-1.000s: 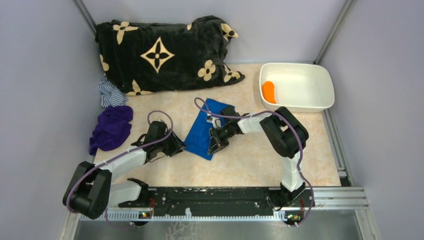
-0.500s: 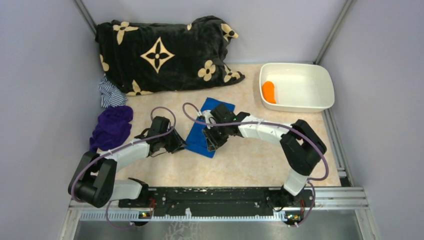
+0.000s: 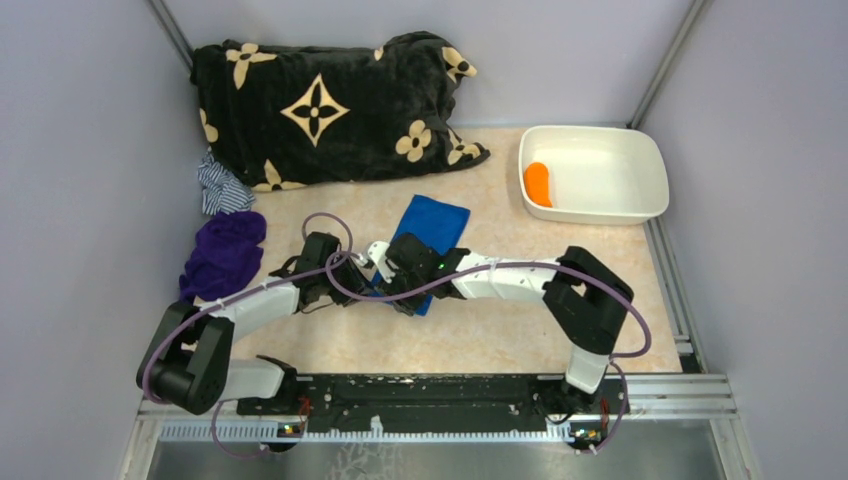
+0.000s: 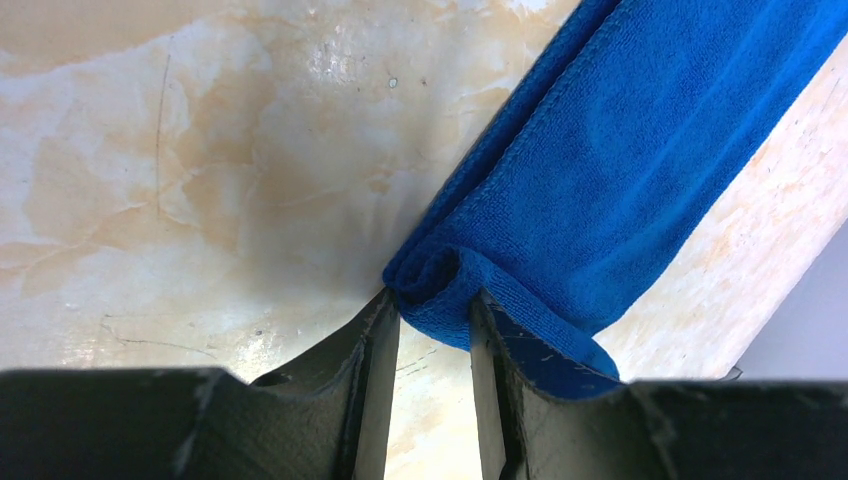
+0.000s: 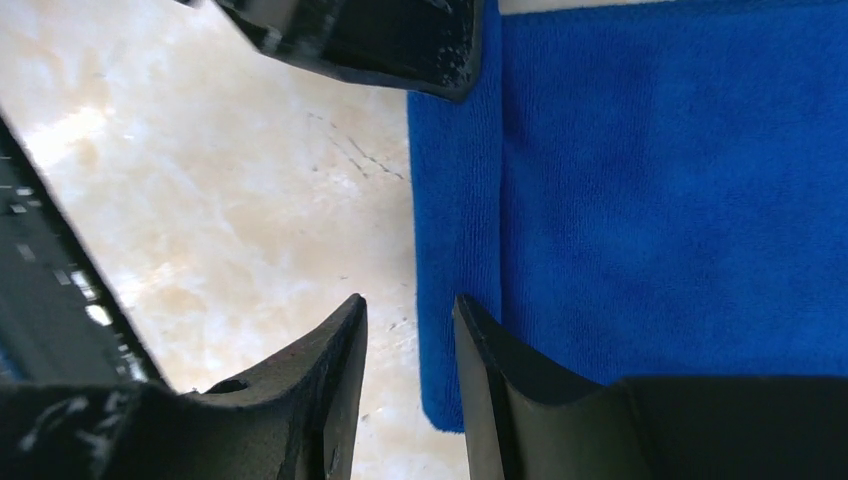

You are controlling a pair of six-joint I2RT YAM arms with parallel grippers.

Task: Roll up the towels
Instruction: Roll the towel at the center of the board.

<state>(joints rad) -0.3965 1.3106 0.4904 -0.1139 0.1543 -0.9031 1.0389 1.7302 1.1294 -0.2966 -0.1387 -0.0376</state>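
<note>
A blue towel (image 3: 432,222) lies folded on the table's middle, one end toward the blanket. My left gripper (image 3: 356,284) is at the towel's near left corner; in the left wrist view its jaws (image 4: 432,315) pinch a curled-up corner of the blue towel (image 4: 640,150), which drapes over the right finger. My right gripper (image 3: 388,276) is low over the towel's near edge, close to the left gripper. In the right wrist view it (image 5: 410,325) stands slightly open, the right fingertip over the blue towel's (image 5: 660,200) edge, nothing held. A purple towel (image 3: 222,255) lies crumpled at the left.
A black blanket with tan flowers (image 3: 330,105) fills the back left. A striped cloth (image 3: 220,186) lies beside it. A white tub (image 3: 640,190) at the back right holds an orange thing (image 3: 538,183). Walls enclose the table on three sides.
My right gripper has moved left and nearer along the towel, ending beside the left gripper. The left gripper has shifted slightly forward at the towel's corner.
</note>
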